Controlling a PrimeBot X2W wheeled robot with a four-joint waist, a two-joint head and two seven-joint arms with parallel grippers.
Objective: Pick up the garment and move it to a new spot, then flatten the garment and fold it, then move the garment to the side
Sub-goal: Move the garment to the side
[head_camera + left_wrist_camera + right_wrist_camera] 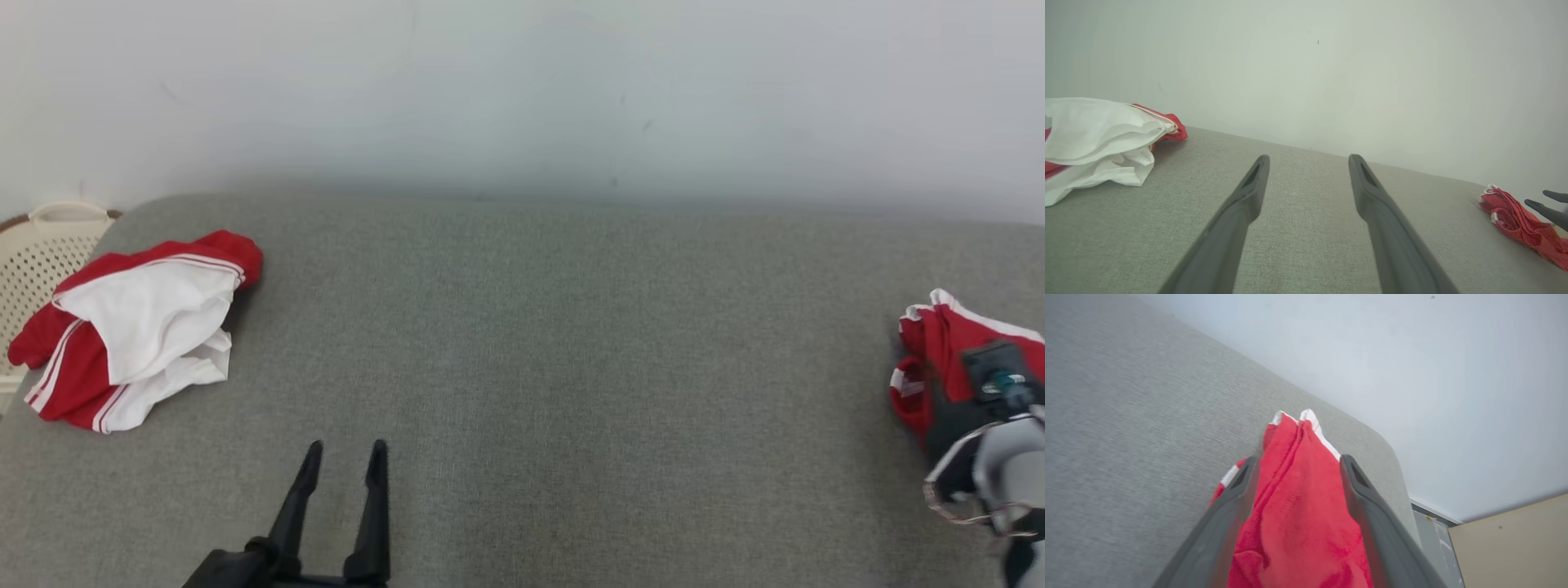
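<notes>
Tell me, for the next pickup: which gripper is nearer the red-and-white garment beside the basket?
Left. The left gripper is right of the red-and-white garment, apart from it; the right gripper is across the grey cushion, jaws open over a red garment.

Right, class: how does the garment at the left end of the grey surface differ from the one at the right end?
The left garment shows a broad white panel over red; the right garment is mostly red with thin white trim. The left garment lies clear of any gripper; the right garment sits below the open jaws of the right gripper. Both lie crumpled on the grey surface.
</notes>
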